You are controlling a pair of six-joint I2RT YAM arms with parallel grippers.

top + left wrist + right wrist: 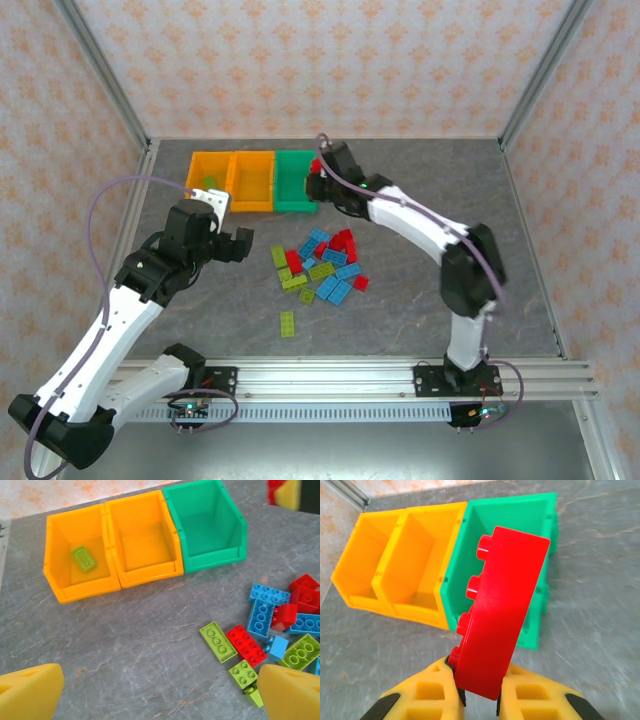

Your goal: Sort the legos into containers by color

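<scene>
The grey table (420, 310) takes up the middle of the overhead view. From the bottom edge the right arm (430, 225) stretches diagonally to upper centre, while the left arm (130, 300) bends up the left side. The containers (250, 207) sit in a joined row at upper centre-left, open tops up, so bricks can be dropped in from above. The right gripper (322, 178) hangs at the right end of that row, its yellow pads pinched narrow on a red brick (500, 610). The brick is held on edge with its studs facing left in the wrist view, above and just in front of the green bin (457, 575). Red seems meant for that bin. The left gripper (160, 700) is spread wide with nothing between its pads, which sit in the lower corners of its wrist view. It hovers over bare table between the bins and the loose legos (325, 262), probably ready for the next pick. Those red, blue and lime pieces lie jumbled mid-frame, with one lime piece (287, 323) well apart below them. A lime brick (84, 558) lies flat in the left orange bin (75, 592), and the middle orange bin (150, 575) looks empty, likely for blue.
</scene>
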